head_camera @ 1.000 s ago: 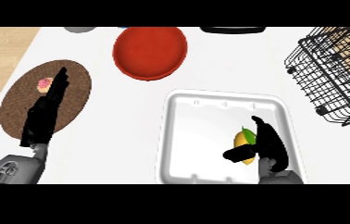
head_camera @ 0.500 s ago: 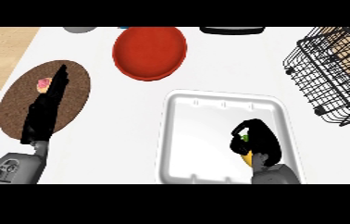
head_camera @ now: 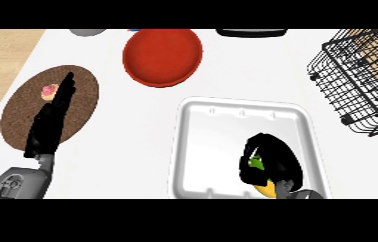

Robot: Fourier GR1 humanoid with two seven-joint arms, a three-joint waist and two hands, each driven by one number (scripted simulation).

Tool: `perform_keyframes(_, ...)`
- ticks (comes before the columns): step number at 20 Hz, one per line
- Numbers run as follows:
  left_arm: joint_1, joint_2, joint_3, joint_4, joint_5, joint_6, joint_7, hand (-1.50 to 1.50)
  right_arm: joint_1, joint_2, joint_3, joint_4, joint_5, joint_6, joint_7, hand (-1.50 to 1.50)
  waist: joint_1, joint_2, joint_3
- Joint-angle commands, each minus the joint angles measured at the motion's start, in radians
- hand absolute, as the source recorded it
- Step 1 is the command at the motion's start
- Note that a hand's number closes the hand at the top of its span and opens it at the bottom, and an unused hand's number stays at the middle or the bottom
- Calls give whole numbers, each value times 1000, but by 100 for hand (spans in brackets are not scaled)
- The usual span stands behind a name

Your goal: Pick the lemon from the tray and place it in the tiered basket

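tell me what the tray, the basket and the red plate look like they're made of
The tray looks like white moulded plastic or foam: smooth, rounded rim, faint sheen. The basket looks like black metal wire, an open see-through grid. The red plate could be glazed ceramic or plastic: a uniform matte red with a raised rim.

One head view looks steeply down on the white surface from close above, forearms entering at its lower edge.
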Motion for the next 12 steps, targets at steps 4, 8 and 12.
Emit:
perform_keyframes(4,15,26,31,-17,7,-5,11,0,127,-278,70,-291,-55,53,-445,150,-34,-6,3)
perform_keyframes(8,21,8,34,-9,4,2,1,0,232,-276,-77,-459,-148,-62,-538,150,-44,-2,2)
perform_keyframes(12,26,-1,43,-9,18,-10,-9,0,198,-304,-274,-610,-223,-80,-544,150,-34,1,1)
